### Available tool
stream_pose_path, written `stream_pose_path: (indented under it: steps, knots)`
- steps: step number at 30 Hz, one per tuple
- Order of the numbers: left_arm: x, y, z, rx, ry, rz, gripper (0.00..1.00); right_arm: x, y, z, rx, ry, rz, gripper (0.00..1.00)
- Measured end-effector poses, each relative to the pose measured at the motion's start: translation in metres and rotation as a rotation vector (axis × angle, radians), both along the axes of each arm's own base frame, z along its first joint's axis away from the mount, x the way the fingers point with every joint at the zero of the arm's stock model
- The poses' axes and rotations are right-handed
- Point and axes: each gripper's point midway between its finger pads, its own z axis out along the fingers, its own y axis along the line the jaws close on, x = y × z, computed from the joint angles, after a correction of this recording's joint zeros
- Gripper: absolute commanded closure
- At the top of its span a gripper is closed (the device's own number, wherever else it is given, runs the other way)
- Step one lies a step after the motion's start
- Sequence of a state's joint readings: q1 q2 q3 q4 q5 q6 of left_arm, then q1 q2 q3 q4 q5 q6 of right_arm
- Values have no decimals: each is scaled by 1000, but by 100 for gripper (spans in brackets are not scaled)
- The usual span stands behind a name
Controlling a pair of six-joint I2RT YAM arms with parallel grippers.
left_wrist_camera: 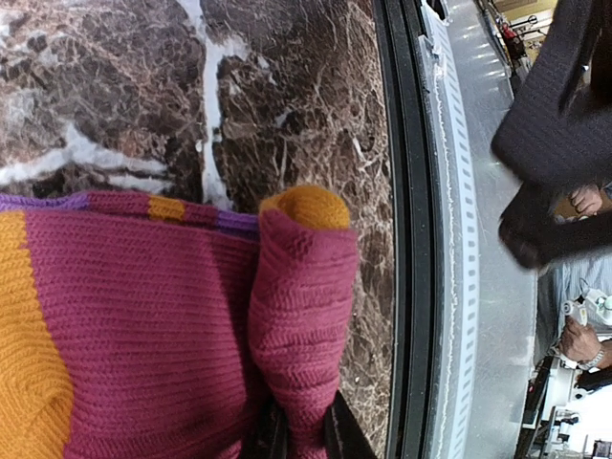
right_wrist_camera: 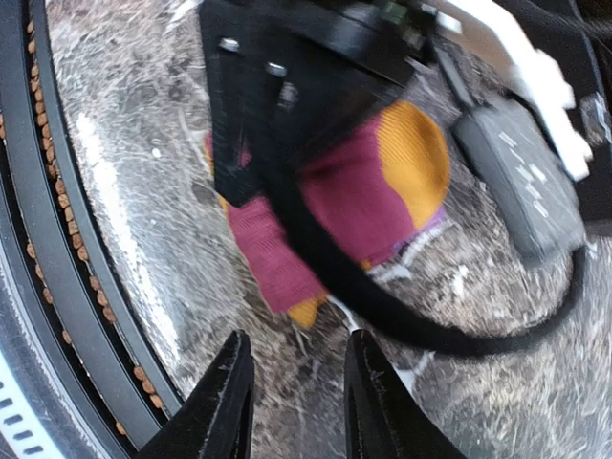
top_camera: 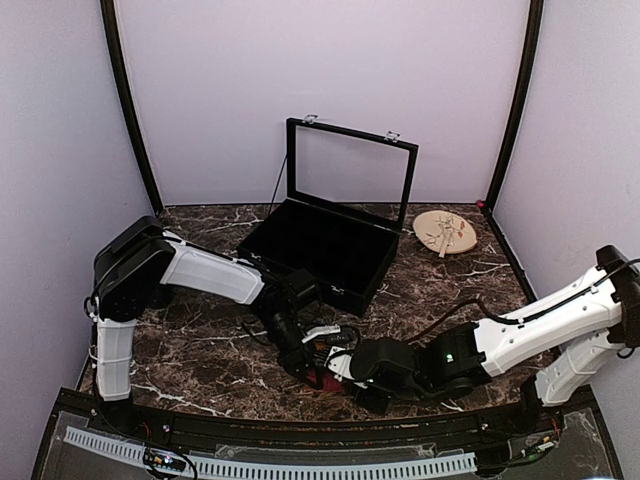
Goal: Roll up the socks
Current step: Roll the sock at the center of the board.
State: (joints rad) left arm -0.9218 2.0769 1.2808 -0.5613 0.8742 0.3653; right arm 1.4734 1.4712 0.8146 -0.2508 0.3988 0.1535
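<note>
The striped sock [left_wrist_camera: 143, 316] lies at 6 o'clock on the table [top_camera: 200, 350]. The left jaws pinch a raised fold of it, and the right jaws stand spread and empty just beside it. Turn that fold over tightly while the right jaws pin the flat part (judged best). No writing is readable.

Dark marble table [top_camera: 200, 340], open black case [top_camera: 320, 245] with clear lid raised, pale round wooden disc [top_camera: 445, 232] near it
</note>
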Motion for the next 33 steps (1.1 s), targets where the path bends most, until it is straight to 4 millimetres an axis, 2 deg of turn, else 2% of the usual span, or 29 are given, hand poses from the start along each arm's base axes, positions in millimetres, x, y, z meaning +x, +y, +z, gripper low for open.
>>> stream_pose_path:
  steps: [7,17,33]
  knots:
    - [-4,1,1,5,31,-5,87,-1,13,-16,-83,-32,66,62]
    - [-4,2,1,9,69,-7,86,-3,19,-42,-182,-46,135,58]
    - [-7,5,0,15,99,-9,86,-2,20,-56,-236,-46,180,57]
